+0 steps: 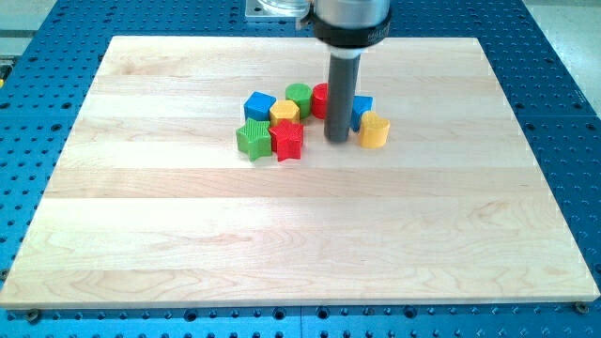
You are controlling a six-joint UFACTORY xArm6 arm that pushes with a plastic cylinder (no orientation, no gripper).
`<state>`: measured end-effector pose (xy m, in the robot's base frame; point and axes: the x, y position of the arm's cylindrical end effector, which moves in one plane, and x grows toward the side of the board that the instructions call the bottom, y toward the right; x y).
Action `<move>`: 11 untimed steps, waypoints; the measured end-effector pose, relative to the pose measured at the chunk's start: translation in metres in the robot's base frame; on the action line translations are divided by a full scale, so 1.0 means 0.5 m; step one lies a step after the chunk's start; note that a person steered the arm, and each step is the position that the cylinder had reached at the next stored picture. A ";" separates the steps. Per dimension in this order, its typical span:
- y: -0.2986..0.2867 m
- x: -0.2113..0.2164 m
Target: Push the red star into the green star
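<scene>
Red star (287, 140): touching the green star (252, 138), on its right.
Tip (337, 141): right of the red star, apart.
Claw: none, only a rod.
Progress: apparently done.

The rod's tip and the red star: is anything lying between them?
In the camera view, only bare wood separates my tip from the red star, which already touches the green star.
</scene>
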<state>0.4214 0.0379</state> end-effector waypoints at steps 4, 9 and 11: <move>-0.100 0.008; -0.260 0.069; -0.195 0.056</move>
